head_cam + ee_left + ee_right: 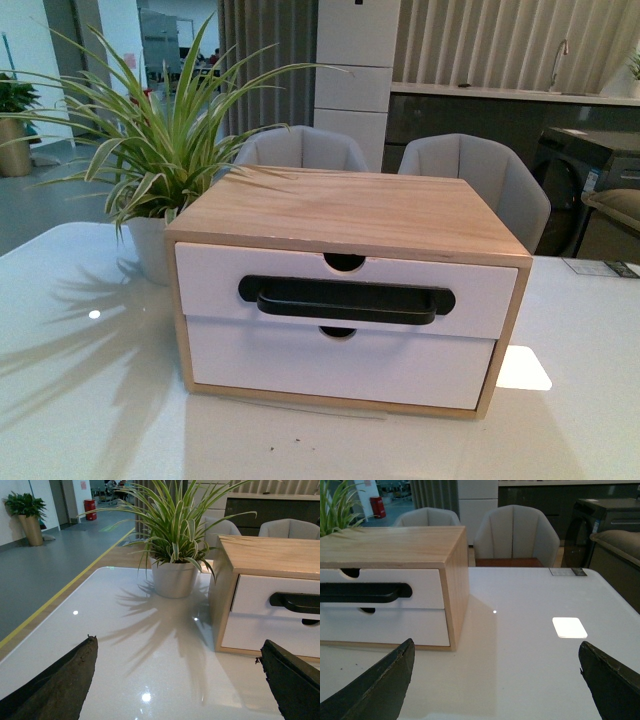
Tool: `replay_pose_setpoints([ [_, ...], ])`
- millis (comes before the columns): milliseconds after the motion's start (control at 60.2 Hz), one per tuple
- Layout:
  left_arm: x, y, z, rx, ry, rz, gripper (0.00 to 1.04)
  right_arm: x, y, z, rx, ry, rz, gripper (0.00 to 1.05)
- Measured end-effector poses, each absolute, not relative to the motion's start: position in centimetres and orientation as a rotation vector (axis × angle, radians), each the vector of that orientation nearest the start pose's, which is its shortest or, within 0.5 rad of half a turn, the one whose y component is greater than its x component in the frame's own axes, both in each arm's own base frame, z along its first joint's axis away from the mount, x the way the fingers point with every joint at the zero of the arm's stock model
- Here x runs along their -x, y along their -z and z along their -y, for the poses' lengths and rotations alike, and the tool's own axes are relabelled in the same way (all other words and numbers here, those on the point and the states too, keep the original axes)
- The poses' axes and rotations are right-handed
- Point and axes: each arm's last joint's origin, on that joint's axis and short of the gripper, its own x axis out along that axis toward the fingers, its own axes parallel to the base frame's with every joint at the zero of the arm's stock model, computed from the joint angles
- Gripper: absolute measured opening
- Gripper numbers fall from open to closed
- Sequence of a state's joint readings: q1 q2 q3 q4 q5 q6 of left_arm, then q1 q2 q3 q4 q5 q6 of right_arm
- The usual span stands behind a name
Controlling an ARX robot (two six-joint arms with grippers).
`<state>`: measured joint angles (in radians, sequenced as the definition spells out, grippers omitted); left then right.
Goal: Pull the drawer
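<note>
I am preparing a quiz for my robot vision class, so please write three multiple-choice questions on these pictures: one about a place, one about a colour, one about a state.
1. Where is the potted plant?
A. on top of the wooden box
B. on the floor
C. on the table, left of the box in the front view

2. What colour is the drawer's bar handle?
A. red
B. black
C. white

3. How is the right gripper?
A. open, holding nothing
B. shut on the handle
C. shut on the plant's pot

Answers:
1 C, its pot stands on the table beside the box.
2 B, the bar is dark against the white front.
3 A, the right wrist view shows its fingers wide apart.
</note>
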<state>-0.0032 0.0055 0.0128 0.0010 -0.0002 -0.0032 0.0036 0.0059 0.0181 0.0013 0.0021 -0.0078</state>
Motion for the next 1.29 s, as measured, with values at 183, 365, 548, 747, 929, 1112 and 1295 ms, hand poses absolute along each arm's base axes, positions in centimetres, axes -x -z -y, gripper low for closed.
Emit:
replay_pose_setpoints([
  [183,-9.7,-16.8,0.0,0.003,0.003,0.008,0.97,-9.7,-16.9,0.0,0.008,-0.001,0.013,0.96],
  [365,-9.7,-16.8,0.0,0.003,0.003,0.008,0.97,-9.7,-16.9,0.0,0.008,-0.001,0.013,0.96],
  [548,-9.7,-16.8,0.0,0.003,0.003,0.008,0.97,-9.7,-16.9,0.0,0.008,-0.001,0.013,0.96],
  [747,-9.7,-16.8,0.0,0.003,0.003,0.008,0.97,-9.7,-16.9,0.0,0.008,-0.001,0.014,0.96],
  [929,-9.7,-16.8,0.0,0.003,0.003,0.008,0.97,-9.7,-16.9,0.0,0.008,-0.001,0.013,0.96],
  [1112,-9.8,-16.7,0.0,0.01,-0.053,0.004,0.97,-9.7,-16.8,0.0,-0.025,0.034,-0.035,0.96],
  [1295,-12.0,-17.4,1.3,0.004,0.02,-0.021,0.97,-12.0,-18.4,-0.7,-0.038,-0.036,-0.165,0.96],
])
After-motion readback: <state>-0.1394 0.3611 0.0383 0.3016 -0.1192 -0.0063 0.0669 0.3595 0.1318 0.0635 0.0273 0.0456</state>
